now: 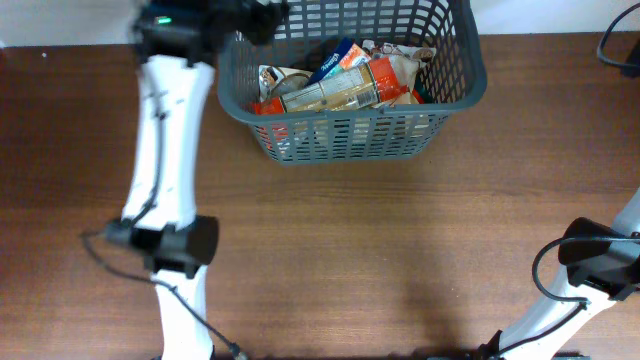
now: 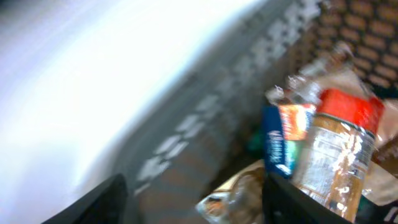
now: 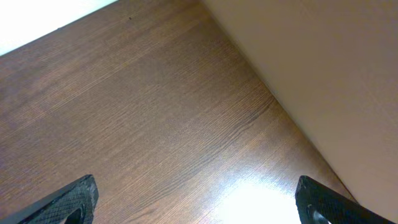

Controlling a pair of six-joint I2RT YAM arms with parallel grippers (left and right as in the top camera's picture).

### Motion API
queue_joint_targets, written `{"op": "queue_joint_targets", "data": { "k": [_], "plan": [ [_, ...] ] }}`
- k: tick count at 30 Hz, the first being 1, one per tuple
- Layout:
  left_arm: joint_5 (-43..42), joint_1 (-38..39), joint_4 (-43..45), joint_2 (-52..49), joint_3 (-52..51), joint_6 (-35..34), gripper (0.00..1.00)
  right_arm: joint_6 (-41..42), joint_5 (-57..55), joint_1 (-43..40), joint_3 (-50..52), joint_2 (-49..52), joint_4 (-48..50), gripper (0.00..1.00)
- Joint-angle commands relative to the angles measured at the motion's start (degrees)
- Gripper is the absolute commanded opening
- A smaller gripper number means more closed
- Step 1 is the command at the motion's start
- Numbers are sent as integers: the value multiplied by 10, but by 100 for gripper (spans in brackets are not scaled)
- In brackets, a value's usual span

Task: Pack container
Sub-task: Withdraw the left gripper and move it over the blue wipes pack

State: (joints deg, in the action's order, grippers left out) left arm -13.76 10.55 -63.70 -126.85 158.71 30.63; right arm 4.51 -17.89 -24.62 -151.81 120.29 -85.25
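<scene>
Dark grey lattice basket is sitting at the bench's far edge, food packets piled inside.
Left wrist view: left fingers are standing wide, gripping nothing, blurred packets beyond; right wrist view: right fingers are gaping wide over brown bench.

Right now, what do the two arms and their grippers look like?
Both arms have white tubular links and black joint housings. The left arm carries a small green light near its wrist, and a black cable loops off its elbow. The right arm has a similar cable. The right gripper has black textured fingers; the left gripper looks dark too.
</scene>
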Motion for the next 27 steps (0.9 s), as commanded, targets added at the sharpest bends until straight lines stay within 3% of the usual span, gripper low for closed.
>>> {"op": "queue_joint_targets", "data": {
  "k": [1, 5, 12, 16, 19, 27],
  "plan": [
    [36, -35, -24, 90, 36, -48, 64, 5, -1, -2, -1, -7, 2, 99],
    [49, -74, -87, 144, 36, -67, 64, 5, -1, -2, -1, -7, 2, 99],
    [195, -111, -229, 173, 36, -189, 67, 5, -1, -2, -1, -7, 2, 99],
    [312, -115, -325, 172, 33, -323, 68, 5, -1, -2, -1, -7, 2, 99],
    [320, -115, -330, 176, 23, -406, 68, 5, -1, -2, -1, -7, 2, 99],
    [371, -152, -330, 176, -21, -535, 68, 5, -1, -2, -1, -7, 2, 99]
  ]
}}
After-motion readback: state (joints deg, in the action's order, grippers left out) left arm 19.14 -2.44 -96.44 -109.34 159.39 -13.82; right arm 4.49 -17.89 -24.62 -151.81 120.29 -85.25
